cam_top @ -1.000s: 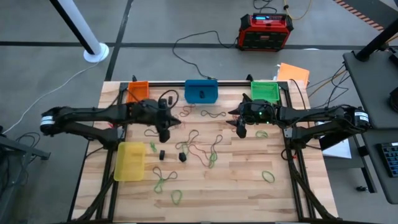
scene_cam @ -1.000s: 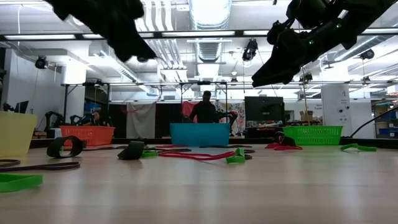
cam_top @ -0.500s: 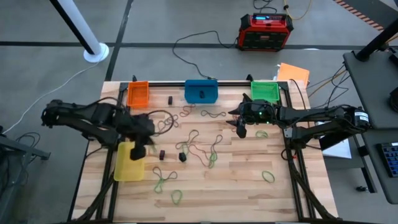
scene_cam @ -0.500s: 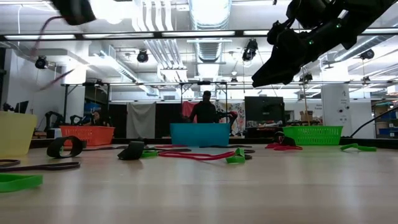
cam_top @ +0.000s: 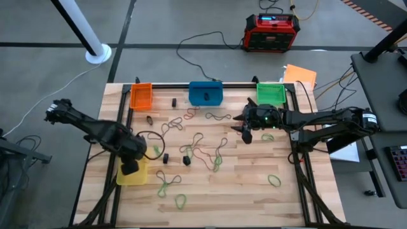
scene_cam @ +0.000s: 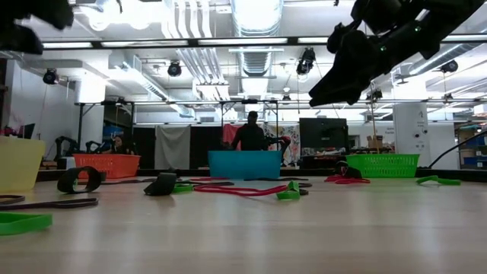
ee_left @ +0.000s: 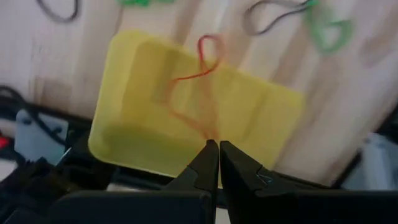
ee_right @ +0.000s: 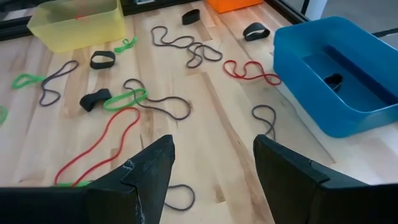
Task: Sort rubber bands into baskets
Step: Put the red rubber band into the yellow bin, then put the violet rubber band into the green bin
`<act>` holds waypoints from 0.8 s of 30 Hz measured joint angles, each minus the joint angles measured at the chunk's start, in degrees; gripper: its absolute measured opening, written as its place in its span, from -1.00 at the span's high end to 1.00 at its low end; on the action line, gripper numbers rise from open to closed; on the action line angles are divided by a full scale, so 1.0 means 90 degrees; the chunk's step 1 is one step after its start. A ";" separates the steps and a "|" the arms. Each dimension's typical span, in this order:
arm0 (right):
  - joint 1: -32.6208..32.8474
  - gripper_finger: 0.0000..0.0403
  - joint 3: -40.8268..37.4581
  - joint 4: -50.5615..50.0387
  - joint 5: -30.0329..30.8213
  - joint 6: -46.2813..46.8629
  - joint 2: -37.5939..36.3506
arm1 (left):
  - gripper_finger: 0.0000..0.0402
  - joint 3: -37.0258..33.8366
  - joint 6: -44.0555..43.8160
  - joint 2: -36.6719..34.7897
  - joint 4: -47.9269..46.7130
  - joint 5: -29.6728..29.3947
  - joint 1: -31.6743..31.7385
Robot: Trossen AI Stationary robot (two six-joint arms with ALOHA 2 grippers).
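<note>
Left gripper (ee_left: 214,149) pinched on a red rubber band (ee_left: 198,87), dangling over the yellow basket (cam_top: 133,172) at the bench's left edge. Right gripper (ee_right: 211,165) half open, empty, near the blue basket (ee_right: 336,81), which holds one black band (ee_right: 334,81).

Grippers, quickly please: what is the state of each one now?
Left gripper: shut on a red rubber band, above the yellow basket.
Right gripper: open, holding nothing.
</note>
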 joint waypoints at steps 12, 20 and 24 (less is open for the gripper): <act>0.0110 -0.07 0.0000 0.0002 0.0017 0.0018 0.0001 | 1.00 -0.1323 -0.0589 -0.0001 0.0005 0.0470 0.0002; 0.0110 -0.07 -0.0002 0.0191 0.0021 0.0151 0.0001 | 1.00 -0.0432 0.0568 -0.0001 0.0999 -0.1479 0.0003; 0.0110 -0.07 -0.0005 0.0397 0.0024 0.0288 0.0002 | 1.00 -0.0181 0.2421 -0.0050 0.2532 -0.2361 0.0011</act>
